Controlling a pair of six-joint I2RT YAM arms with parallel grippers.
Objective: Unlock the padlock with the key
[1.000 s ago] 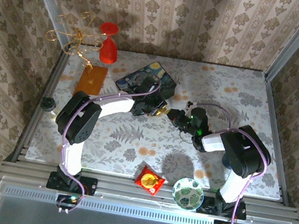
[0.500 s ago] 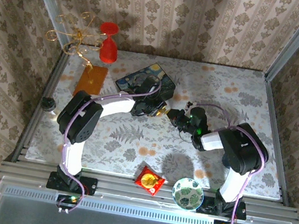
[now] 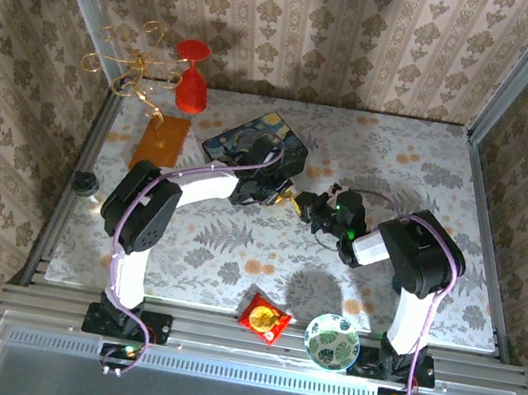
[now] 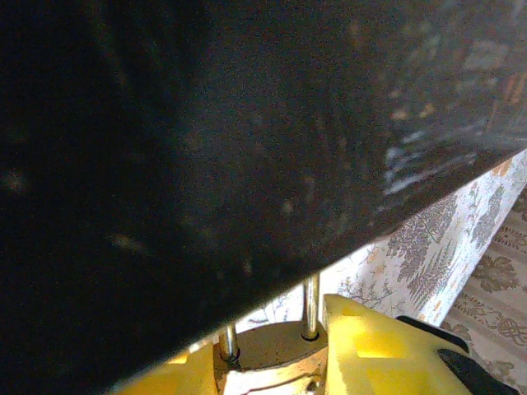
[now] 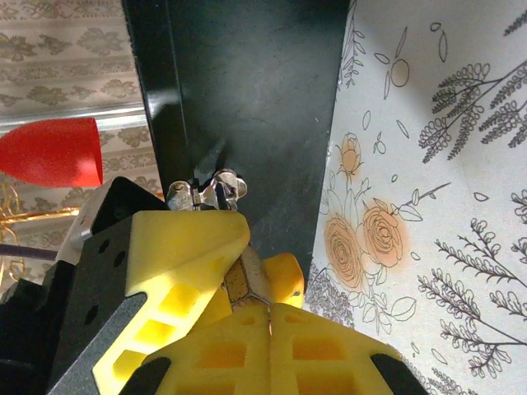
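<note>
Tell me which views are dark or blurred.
Left wrist: the box is dark and blurred; the padlock below it is lit. Right wrist: the tablecloth is bright and sharp. Top external: even light, soft shadow behind the red glass.

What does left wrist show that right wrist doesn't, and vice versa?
Left wrist: the padlock seen at its brass top, with both shackle legs disappearing behind the edge of the dark box.
Right wrist: a small silvery fitting on the box face, the red goblet, and the right gripper shut just short of the lock.
Both: the left gripper clamped on the padlock, the dark box, and the floral tablecloth.
</note>
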